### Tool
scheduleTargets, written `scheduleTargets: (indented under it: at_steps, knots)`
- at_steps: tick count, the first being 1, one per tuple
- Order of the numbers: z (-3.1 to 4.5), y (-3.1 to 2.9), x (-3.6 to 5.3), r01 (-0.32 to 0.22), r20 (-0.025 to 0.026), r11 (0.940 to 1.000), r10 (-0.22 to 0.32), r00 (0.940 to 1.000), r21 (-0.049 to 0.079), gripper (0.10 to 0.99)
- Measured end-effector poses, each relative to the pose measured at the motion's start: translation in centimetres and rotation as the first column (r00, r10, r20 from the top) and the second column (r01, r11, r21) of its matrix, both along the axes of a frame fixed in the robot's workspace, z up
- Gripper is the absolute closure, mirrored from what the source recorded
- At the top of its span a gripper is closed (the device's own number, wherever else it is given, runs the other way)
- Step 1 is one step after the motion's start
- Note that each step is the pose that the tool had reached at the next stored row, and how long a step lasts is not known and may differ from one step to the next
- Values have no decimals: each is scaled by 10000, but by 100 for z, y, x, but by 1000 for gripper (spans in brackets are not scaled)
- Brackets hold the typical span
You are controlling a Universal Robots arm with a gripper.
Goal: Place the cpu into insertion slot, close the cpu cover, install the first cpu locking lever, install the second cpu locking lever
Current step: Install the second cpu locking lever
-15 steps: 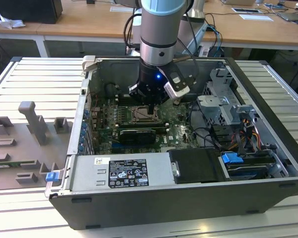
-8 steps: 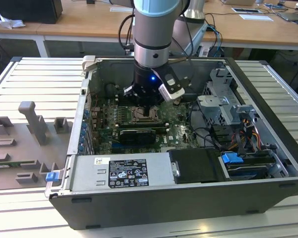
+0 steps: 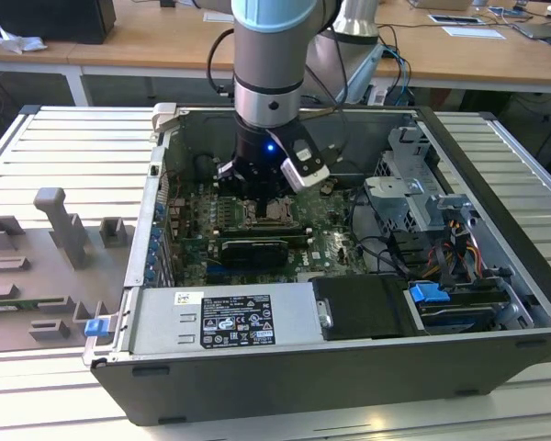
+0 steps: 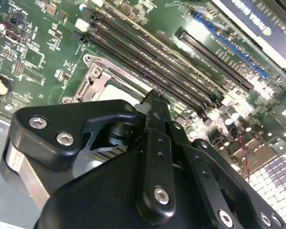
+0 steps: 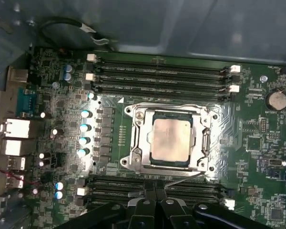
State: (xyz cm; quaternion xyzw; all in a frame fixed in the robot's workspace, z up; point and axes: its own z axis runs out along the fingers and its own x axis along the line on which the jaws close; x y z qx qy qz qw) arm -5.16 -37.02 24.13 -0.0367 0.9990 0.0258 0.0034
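Universal Robots arm, gripper [image 3: 262,197] lowered into open desktop case [image 3: 496,165], directly above motherboard [image 5: 257,143]. Fingers [image 5: 155,195] pressed together in first wrist view, apparently clenched on nothing; tips just beside socket's near edge, over a thin wire lever [image 5: 183,179]. Cpu [image 5: 170,139]: flat square chip, dull silver-beige face, matte, already seated in insertion slot [image 5: 207,143], level and square to it. Cpu cover [image 5: 169,114]: thin silvery stamped frame with square window, seemingly lowered around chip, though latched or merely resting cannot be told. Socket rim bright metal, screws at corners; board green, glossy, crowded with small parts. Long black memory slots [image 5: 162,74] on both sides of socket; row of blue-topped cylindrical capacitors [image 5: 85,128] beside it. Risks, as judged: fingertips slipping off springy lever wire and scraping board or nearby slots; lever missing its hook and springing up; cover lifting if pressed off-centre; uneven load on chip bending contacts beneath.
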Motion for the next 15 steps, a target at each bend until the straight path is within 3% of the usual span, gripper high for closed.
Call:
scheduleTargets:
  at_steps: [3, 9, 15]
  knots:
    - [-8, -33, -81, -1, 6, 10000, 1, 10000, 32, 980]
    - [-160, -34, -115, -18, 7, 9999, 18, 10000, 106, 980]
    - [-233, -38, -187, -37, 24, 9990, 36, 10000, 438, 980]
